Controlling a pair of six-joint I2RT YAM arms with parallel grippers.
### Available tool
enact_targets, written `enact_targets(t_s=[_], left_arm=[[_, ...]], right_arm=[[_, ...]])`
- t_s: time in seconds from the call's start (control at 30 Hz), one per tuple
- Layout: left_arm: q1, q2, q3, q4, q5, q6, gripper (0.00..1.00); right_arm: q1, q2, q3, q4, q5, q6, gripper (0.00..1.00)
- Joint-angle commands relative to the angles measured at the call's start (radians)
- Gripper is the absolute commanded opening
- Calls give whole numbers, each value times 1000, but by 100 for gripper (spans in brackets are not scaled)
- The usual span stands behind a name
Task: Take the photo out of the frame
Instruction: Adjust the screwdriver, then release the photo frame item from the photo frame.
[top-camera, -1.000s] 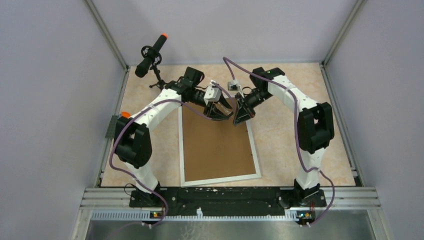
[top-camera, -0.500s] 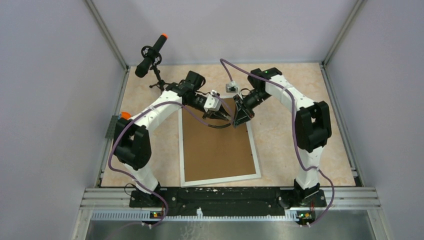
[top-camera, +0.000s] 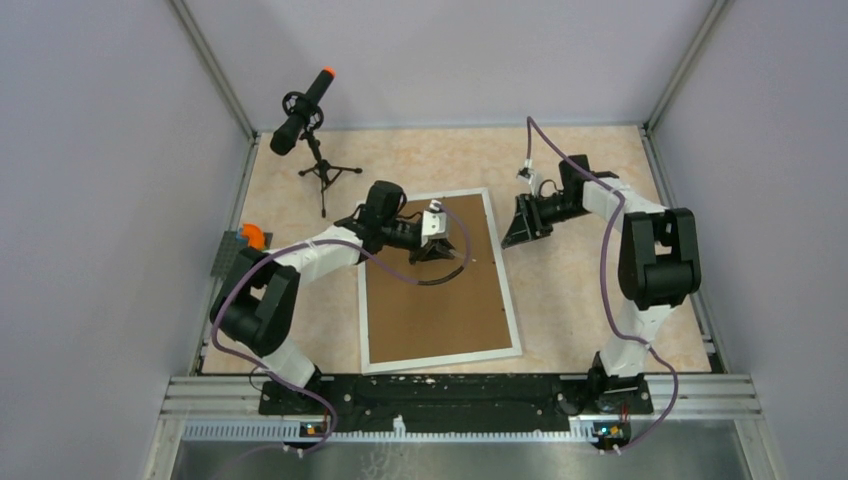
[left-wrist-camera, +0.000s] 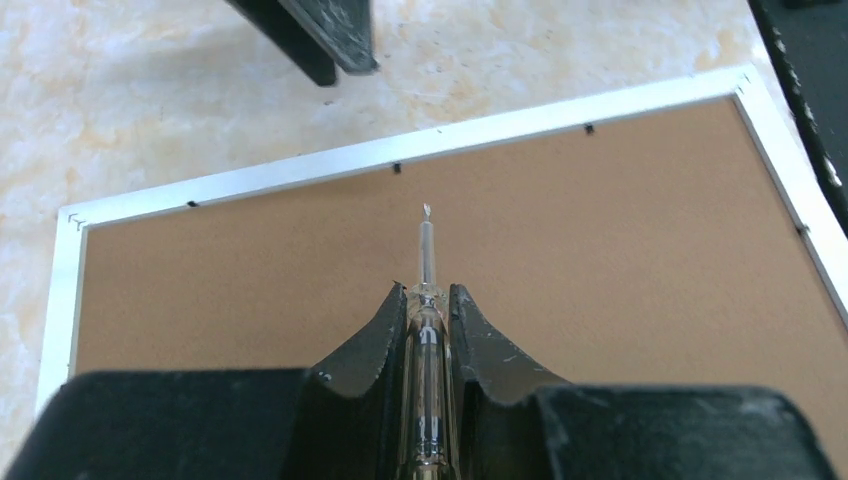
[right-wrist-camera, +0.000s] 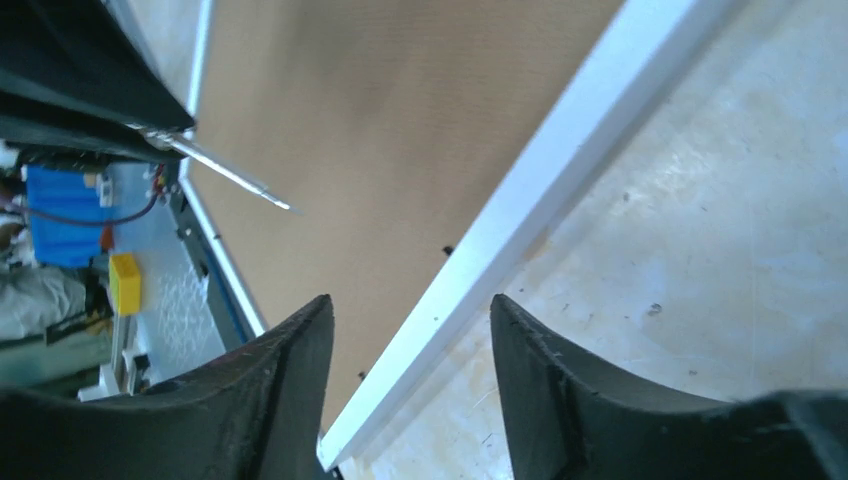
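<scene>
The frame (top-camera: 440, 361) is laid flat and face down on the table (top-camera: 590, 300) with the brown backing board (top-camera: 430, 300) up, so the photo is hidden and cannot be seen. The left gripper (left-wrist-camera: 428, 295) is clenched on a thin clear-handled tool (left-wrist-camera: 427, 245), held low over the far half of the board, metal tip pointed at the frame's right border. The right gripper (right-wrist-camera: 410, 310) is released, fingers spread with nothing between them, held just beside the frame's right border near its far corner, off the board.
</scene>
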Motion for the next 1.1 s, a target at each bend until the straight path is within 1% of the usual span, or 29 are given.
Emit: enact_targets(t_s=[0.0, 0.1, 0.23, 0.37, 0.53, 0.83, 1.07], left_arm=[[-5, 51, -7, 279, -36, -262, 0], [-15, 76, -53, 419, -53, -386, 0], [-43, 92, -117, 553, -95, -489, 0], [-54, 114, -176, 668, -145, -533, 0], [-58, 161, -204, 777, -140, -575, 0], [-70, 238, -202, 885, -133, -604, 0], [-71, 283, -195, 922, -130, -644, 0]], right_arm=[[4, -64, -96, 237, 113, 219, 54], [-9, -50, -146, 285, 130, 275, 50], [-10, -28, -173, 305, 138, 311, 46], [-8, -20, -193, 340, 147, 365, 42], [-9, -3, -204, 337, 148, 362, 37], [-7, 23, -204, 323, 119, 333, 31], [10, 32, -198, 315, 107, 327, 29]])
